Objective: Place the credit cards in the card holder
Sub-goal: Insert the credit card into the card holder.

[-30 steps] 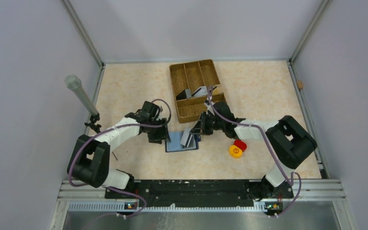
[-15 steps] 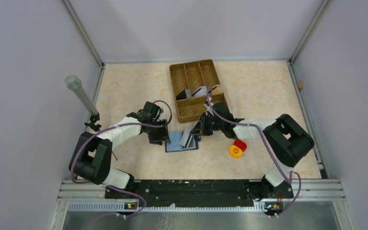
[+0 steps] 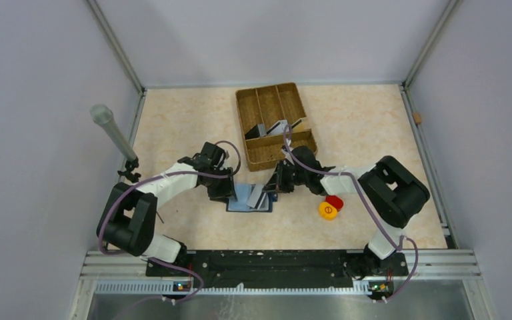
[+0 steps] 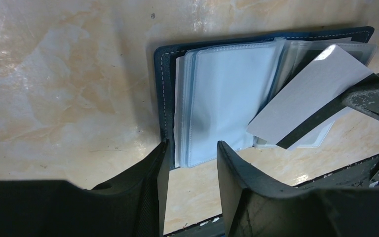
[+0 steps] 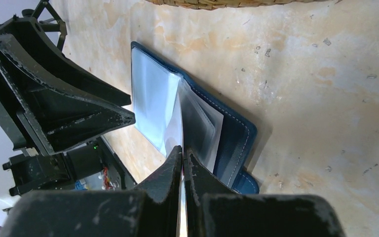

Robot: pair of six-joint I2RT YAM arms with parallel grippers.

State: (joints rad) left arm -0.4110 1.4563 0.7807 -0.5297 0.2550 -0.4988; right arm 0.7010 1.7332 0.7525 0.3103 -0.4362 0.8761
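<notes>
On beige marbled tabletop (image 3: 187, 127), between pale grey walls (image 3: 33, 100), open card holder (image 3: 241, 200).

Table (image 3: 173, 127): beige marbled surface, lightly scuffed.
Walls (image 3: 40, 67): plain pale grey-lilac panels at left, far and right.
Frame posts (image 3: 115, 45): aluminium, at both far corners.
Rail (image 3: 273, 287): metal, along near edge.
Light: even, diffuse.

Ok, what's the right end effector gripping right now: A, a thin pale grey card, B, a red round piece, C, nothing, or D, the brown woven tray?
A: the right end effector is pinched shut on the thin pale grey plastic card, tilted over the clear sleeves of the open dark navy-blue card holder.
</notes>
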